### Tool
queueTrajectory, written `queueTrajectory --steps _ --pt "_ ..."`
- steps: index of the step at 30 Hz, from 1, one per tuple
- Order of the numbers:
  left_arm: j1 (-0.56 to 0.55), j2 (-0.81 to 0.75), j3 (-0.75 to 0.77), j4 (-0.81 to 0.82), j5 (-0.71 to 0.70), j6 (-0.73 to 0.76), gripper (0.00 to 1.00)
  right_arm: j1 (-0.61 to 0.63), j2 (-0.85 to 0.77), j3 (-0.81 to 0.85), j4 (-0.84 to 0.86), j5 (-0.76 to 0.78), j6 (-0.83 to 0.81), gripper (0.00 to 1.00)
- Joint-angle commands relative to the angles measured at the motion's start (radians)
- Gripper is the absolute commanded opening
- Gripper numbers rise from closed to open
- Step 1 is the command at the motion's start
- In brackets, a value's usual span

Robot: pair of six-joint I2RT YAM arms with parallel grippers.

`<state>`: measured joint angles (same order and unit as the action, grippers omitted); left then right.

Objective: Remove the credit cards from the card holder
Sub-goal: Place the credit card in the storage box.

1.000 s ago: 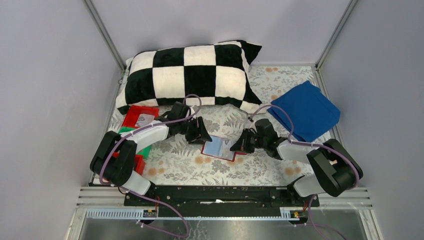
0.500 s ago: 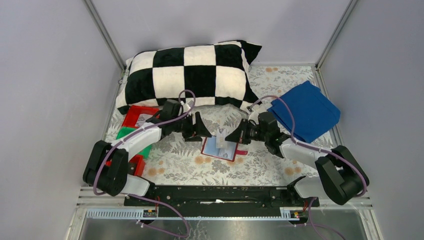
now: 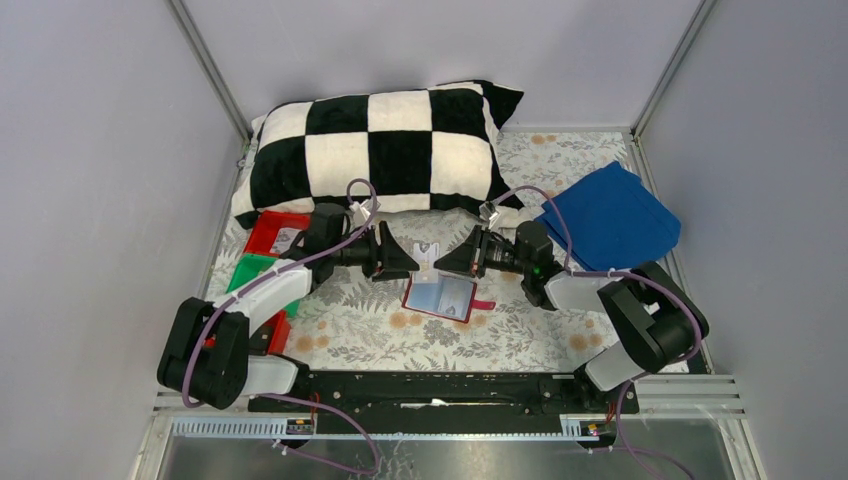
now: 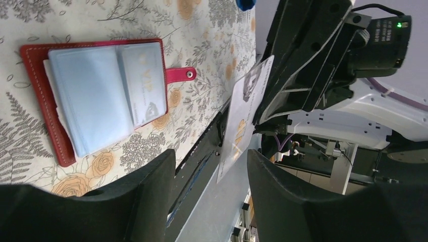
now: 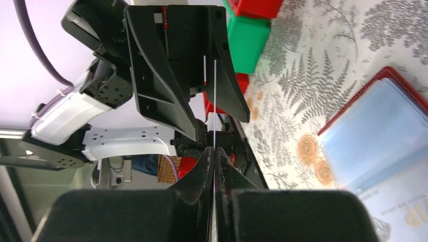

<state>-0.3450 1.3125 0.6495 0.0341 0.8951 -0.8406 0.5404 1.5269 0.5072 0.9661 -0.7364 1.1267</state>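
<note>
The red card holder (image 3: 440, 296) lies open on the floral cloth, pale blue sleeves up, its strap tab (image 4: 181, 74) pointing right. A pale card marked VIP (image 4: 144, 83) sits in one sleeve. My right gripper (image 5: 213, 150) is shut on a pale credit card (image 4: 246, 108) and holds it upright in the air behind the holder. From the right wrist the card shows edge-on as a thin line (image 5: 214, 101). My left gripper (image 4: 211, 154) faces it, open, its fingers either side of the card's free end without touching it.
A black-and-white checked pillow (image 3: 375, 150) fills the back. A folded blue cloth (image 3: 610, 220) lies at the back right. A red tray (image 3: 278, 232) and a green tray (image 3: 250, 270) stand at the left, with another red tray (image 3: 278, 328) nearer.
My right gripper has lifted the card off the holder and carried it up and back. The left gripper has swung round to face it and now brackets the card's end.
</note>
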Motion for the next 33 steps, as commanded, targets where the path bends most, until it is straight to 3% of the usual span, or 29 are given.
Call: queueTrajectory --steps 1,5,11,14,18,20,21,22,23,24,27,30,33 --pt "0.006 -0.032 -0.001 0.093 0.040 -0.025 0.57 0.004 0.039 0.001 0.240 -0.051 0.114 0.00" --pt "0.006 -0.021 0.002 0.115 0.037 -0.047 0.51 0.017 0.071 0.001 0.286 -0.054 0.142 0.00" --pt "0.007 -0.011 0.001 0.150 0.016 -0.085 0.23 0.032 0.098 0.001 0.296 -0.054 0.147 0.00" --pt "0.006 -0.007 0.001 0.161 0.010 -0.101 0.01 0.036 0.106 0.000 0.302 -0.058 0.149 0.00" --pt "0.009 -0.017 0.010 0.146 -0.010 -0.107 0.00 0.036 0.110 0.001 0.278 -0.055 0.148 0.00" --pt "0.020 -0.031 0.025 0.095 -0.030 -0.094 0.00 0.035 0.101 0.002 0.250 -0.047 0.139 0.13" --pt "0.028 -0.040 0.033 0.075 -0.042 -0.086 0.00 0.036 0.092 0.001 0.236 -0.036 0.137 0.26" --pt "0.035 -0.052 0.039 0.057 -0.053 -0.081 0.00 0.035 0.083 0.002 0.215 -0.028 0.130 0.49" --pt "0.044 -0.063 0.050 0.027 -0.070 -0.073 0.00 0.031 0.073 0.006 0.186 -0.022 0.119 0.62" --pt "0.056 -0.074 0.063 -0.005 -0.092 -0.059 0.00 0.024 0.057 0.005 0.159 -0.017 0.108 0.69" --pt "0.099 -0.108 0.117 -0.144 -0.176 -0.010 0.00 -0.007 0.000 -0.003 0.035 0.020 0.039 0.82" --pt "0.138 -0.152 0.165 -0.251 -0.285 0.018 0.00 -0.033 -0.073 0.009 -0.151 0.070 -0.059 0.86" --pt "0.162 -0.221 0.191 -0.328 -0.505 -0.010 0.00 -0.037 -0.145 0.050 -0.375 0.148 -0.185 0.88"
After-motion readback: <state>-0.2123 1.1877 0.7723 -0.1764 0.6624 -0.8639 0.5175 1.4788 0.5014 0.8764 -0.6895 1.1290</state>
